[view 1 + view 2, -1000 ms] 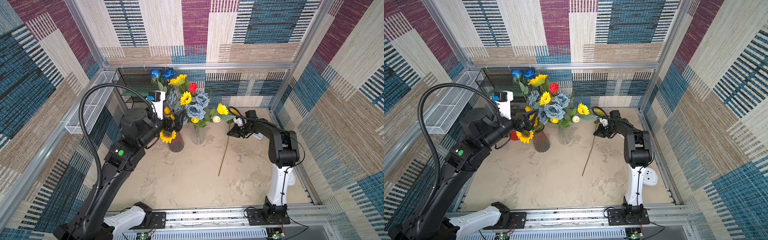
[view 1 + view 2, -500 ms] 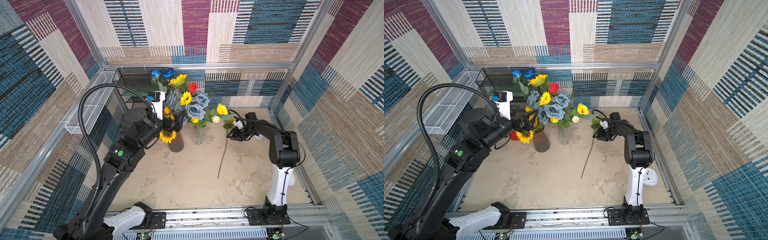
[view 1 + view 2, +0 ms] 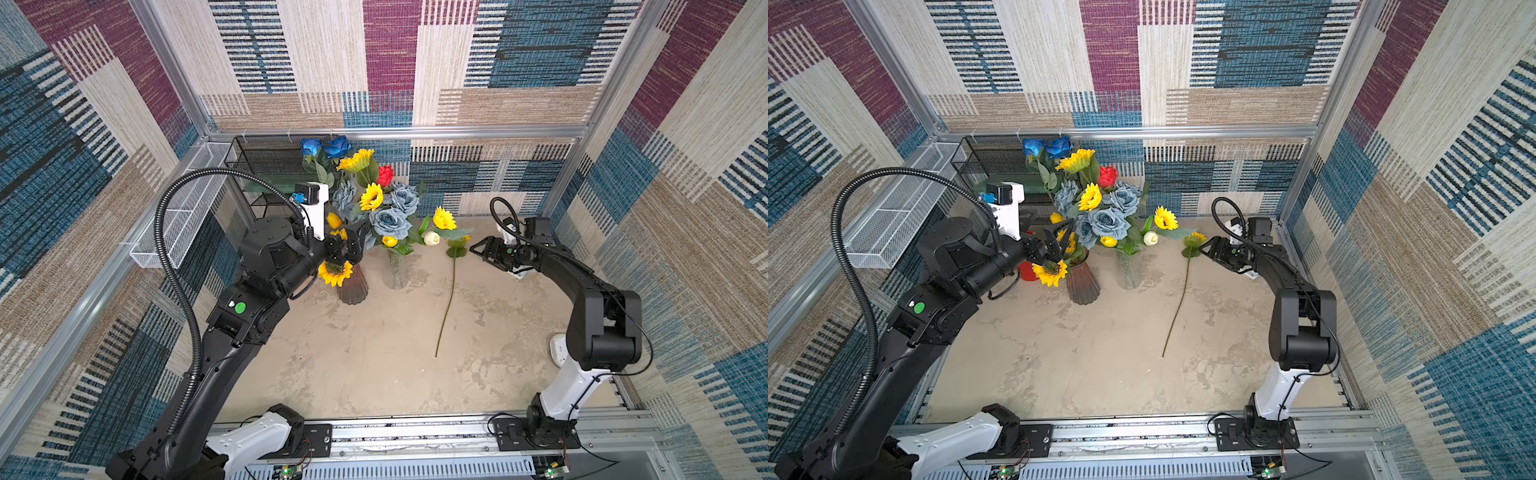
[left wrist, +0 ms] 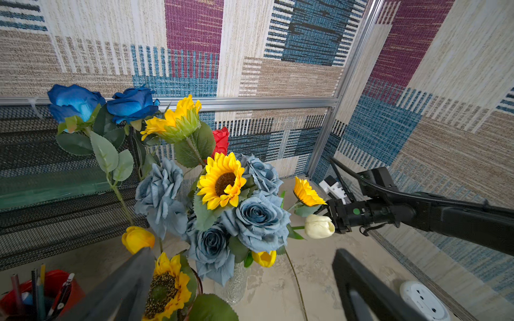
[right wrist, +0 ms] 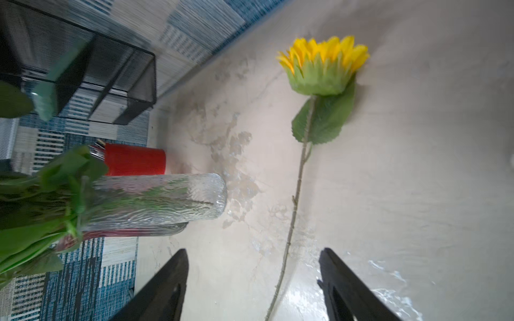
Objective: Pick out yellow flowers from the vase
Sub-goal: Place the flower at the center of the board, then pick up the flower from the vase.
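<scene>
One yellow sunflower (image 3: 456, 242) (image 5: 322, 64) lies loose on the table, its long stem running toward the front. My right gripper (image 3: 478, 251) (image 5: 253, 250) is open beside its head, and the stem lies below the gap between the fingers. More yellow sunflowers (image 3: 371, 197) (image 4: 222, 180) and yellow tulip buds (image 3: 389, 241) stand among blue and red roses in the clear vase (image 3: 395, 270) (image 5: 155, 197) and the dark ribbed vase (image 3: 352, 286). My left gripper (image 3: 347, 243) (image 4: 241, 251) is open at the bouquet, just above a low sunflower (image 3: 334, 272) in the dark vase.
A red pen cup (image 3: 1027, 270) stands left of the dark vase. A black mesh organiser (image 3: 266, 162) and a white wire basket (image 3: 178, 224) fill the back left. A white round object (image 3: 557, 349) lies by the right arm's base. Patterned walls close in on three sides.
My right gripper has opened and let go of the sunflower, which now lies on the table. The left arm has not moved.
</scene>
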